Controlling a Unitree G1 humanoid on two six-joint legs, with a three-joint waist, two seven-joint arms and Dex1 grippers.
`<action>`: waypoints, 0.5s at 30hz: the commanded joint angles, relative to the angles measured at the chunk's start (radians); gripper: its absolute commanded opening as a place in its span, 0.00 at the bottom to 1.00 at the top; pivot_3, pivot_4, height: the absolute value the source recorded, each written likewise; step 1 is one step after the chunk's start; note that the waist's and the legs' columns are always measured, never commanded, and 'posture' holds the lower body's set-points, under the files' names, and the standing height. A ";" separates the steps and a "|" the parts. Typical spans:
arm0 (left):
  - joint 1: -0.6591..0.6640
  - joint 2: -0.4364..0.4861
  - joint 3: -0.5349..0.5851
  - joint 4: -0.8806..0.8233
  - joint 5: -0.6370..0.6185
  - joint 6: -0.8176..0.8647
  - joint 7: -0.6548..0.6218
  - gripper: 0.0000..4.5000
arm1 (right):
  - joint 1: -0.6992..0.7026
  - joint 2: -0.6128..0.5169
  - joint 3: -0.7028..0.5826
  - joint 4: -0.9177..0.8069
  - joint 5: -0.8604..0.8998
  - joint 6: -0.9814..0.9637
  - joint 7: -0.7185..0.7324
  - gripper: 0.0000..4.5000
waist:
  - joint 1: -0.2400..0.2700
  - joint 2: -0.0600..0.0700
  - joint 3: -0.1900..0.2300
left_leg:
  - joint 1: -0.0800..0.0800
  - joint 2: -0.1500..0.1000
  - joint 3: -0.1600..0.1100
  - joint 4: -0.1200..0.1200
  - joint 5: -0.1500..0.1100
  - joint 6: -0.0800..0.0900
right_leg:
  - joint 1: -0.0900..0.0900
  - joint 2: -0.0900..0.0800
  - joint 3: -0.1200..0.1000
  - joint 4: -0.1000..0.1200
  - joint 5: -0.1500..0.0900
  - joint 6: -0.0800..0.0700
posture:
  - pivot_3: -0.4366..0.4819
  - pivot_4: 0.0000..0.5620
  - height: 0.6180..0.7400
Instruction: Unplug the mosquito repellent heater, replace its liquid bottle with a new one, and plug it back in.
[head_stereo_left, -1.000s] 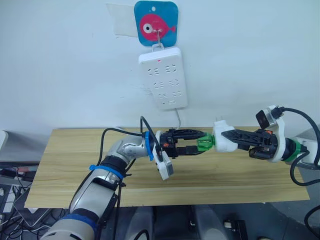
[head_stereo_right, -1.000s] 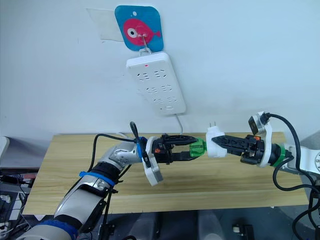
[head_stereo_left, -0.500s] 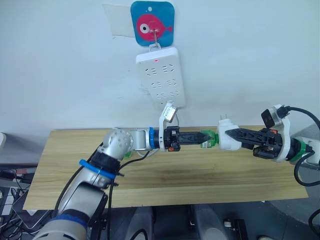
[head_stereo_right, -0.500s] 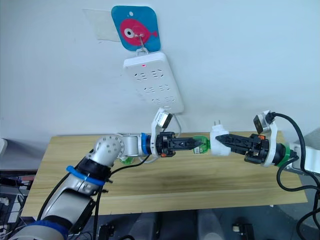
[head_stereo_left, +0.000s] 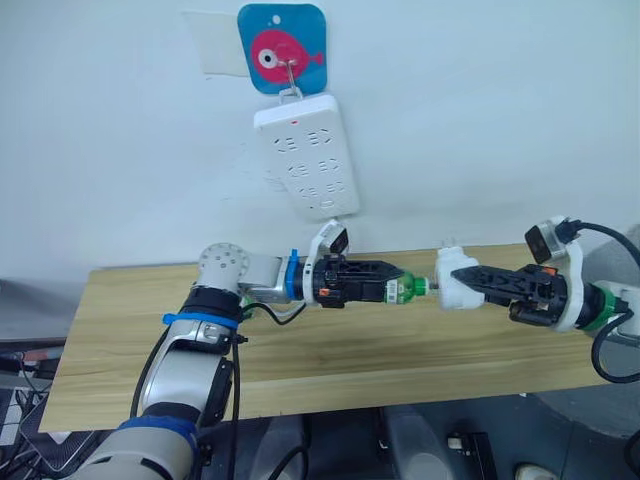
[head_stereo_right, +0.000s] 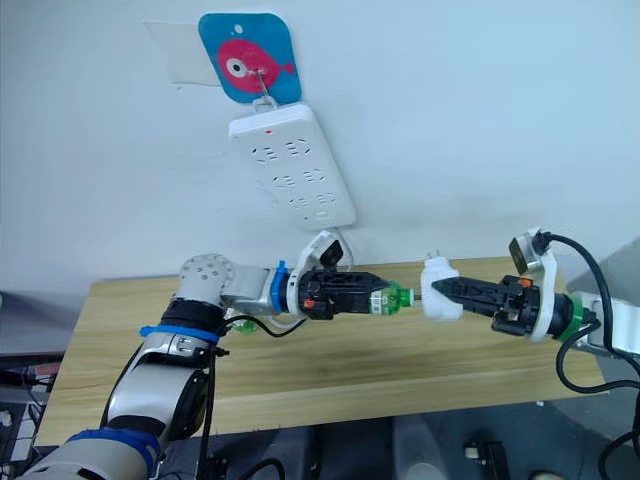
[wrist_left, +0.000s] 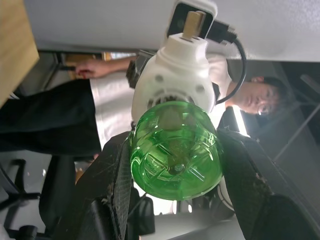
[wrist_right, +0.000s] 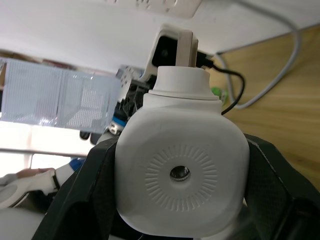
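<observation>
Small white rounded plastic heater (head_stereo_left: 455, 284) clamped in right claw (head_stereo_left: 470, 280) above the long wooden desk (head_stereo_left: 330, 352), just apart from a clear green plastic bottle (head_stereo_left: 397, 289) clamped in left claw (head_stereo_left: 385, 285), below a white wall power strip (head_stereo_left: 303, 155).

We see both arms stretched over the middle of the wooden table (head_stereo_left: 330, 350), meeting above it: the left gripper (head_stereo_left: 385, 290) clamps the green bottle (head_stereo_left: 399, 289), the right gripper (head_stereo_left: 462, 283) clamps the mosquito repellent heater (head_stereo_left: 452, 281), and only a thin gap parts the two. The tabletop beneath and on the near side looks bare, so we have room there. On the far wall the power strip (head_stereo_left: 305, 154) hangs above, its cable (head_stereo_right: 345, 234) dropping, probably behind the left wrist.
</observation>
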 joint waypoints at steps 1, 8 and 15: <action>0.018 0.011 0.041 -0.038 -0.001 0.017 0.023 0.50 | 0.012 -0.018 -0.065 -0.013 0.031 -0.014 -0.013 0.67 | 0.001 0.000 0.000 | 0.000 0.000 0.000 0.000 0.000 0.000 | 0.000 0.000 0.000 0.000 0.000 0.000 | 0.40 0.48 1.00; 0.035 0.039 0.088 -0.082 0.056 0.016 0.002 0.50 | 0.074 -0.066 -0.105 0.047 -0.012 -0.049 -0.111 0.67 | 0.004 0.000 0.000 | 0.000 0.000 0.000 0.000 0.000 0.000 | 0.000 -0.001 0.000 0.000 0.000 0.000 | 0.41 0.48 1.00; 0.025 0.017 0.105 -0.135 0.170 -0.022 -0.069 0.50 | 0.069 -0.160 0.174 0.083 -0.777 -0.158 -0.134 0.67 | 0.003 0.000 0.000 | 0.000 -0.006 0.001 0.000 0.000 0.000 | -0.001 0.000 0.001 0.000 0.000 0.000 | 0.42 0.50 1.00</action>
